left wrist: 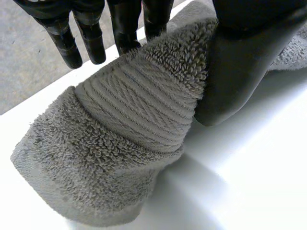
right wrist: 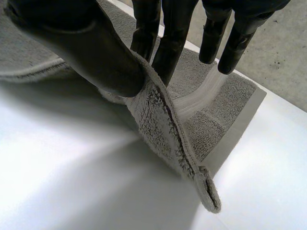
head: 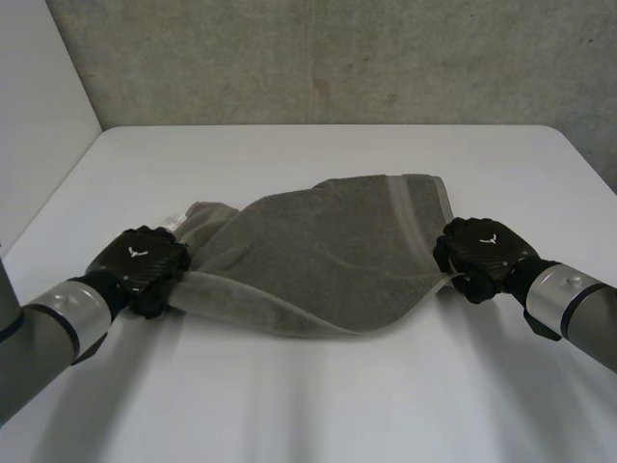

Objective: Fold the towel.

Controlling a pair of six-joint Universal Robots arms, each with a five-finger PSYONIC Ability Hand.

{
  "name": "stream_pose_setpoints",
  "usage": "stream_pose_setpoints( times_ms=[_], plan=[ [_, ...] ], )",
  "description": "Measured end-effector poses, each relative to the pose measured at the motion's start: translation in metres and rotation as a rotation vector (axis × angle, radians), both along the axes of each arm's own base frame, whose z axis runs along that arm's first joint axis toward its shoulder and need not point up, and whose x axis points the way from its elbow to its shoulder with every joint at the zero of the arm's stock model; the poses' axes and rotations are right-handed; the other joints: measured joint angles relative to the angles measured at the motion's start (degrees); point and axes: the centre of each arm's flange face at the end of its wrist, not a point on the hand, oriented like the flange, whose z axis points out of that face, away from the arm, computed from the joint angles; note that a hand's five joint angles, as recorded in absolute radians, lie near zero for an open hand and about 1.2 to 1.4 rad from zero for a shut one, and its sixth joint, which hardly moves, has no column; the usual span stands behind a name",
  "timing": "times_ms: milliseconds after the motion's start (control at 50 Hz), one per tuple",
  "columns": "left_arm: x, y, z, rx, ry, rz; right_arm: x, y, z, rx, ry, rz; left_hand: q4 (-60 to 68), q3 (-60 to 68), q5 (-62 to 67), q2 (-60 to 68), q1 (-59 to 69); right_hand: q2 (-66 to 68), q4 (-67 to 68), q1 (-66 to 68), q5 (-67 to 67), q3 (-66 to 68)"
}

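A grey towel (head: 328,251) lies rumpled on the white table (head: 318,395), stretched between my two hands, its front edge lifted a little off the surface. My left hand (head: 145,262) holds the towel's left corner. In the left wrist view the thick corner (left wrist: 124,124) stands between the thumb (left wrist: 240,72) and the straight fingers (left wrist: 129,24) behind it. My right hand (head: 482,253) holds the right corner. There the thumb (right wrist: 86,43) pinches the towel's hemmed edge (right wrist: 163,120) against the fingers (right wrist: 168,43), and the corner tip hangs free.
A grey concrete wall (head: 337,58) rises behind the table's far edge. A pale panel (head: 39,116) stands at the left. Bare tabletop lies in front of the towel and beyond it.
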Motion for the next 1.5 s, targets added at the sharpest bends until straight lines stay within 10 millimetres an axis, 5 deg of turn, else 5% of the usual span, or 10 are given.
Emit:
stream_pose_setpoints(
  times_ms=[260, 520, 860, 1500],
  plan=[
    [0.016, 0.011, 0.006, 0.081, -0.041, 0.012, 0.001, 0.001, 0.000, 0.001, 0.000, 0.003, 0.0, 0.0, -1.6, -1.7, -1.6, 0.0, 0.0, 0.0, 0.0, 0.0],
    [0.010, 0.019, 0.010, 0.106, -0.024, -0.037, 0.001, 0.002, -0.001, 0.005, 0.000, 0.005, 0.0, 0.0, -26.4, -24.8, -23.8, 0.0, 0.0, 0.0, 0.0, 0.0],
    [0.002, 0.022, 0.014, 0.086, -0.030, -0.063, 0.003, 0.005, -0.002, 0.011, 0.001, 0.012, 0.0, 0.0, -26.1, -25.0, -24.0, 0.0, 0.0, 0.0, 0.0, 0.0],
    [0.015, -0.012, 0.035, 0.133, -0.038, 0.000, 0.003, 0.007, -0.005, 0.024, 0.003, 0.014, 0.0, 0.0, -25.6, -25.0, -24.0, 0.0, 0.0, 0.0, 0.0, 0.0]
  ],
)
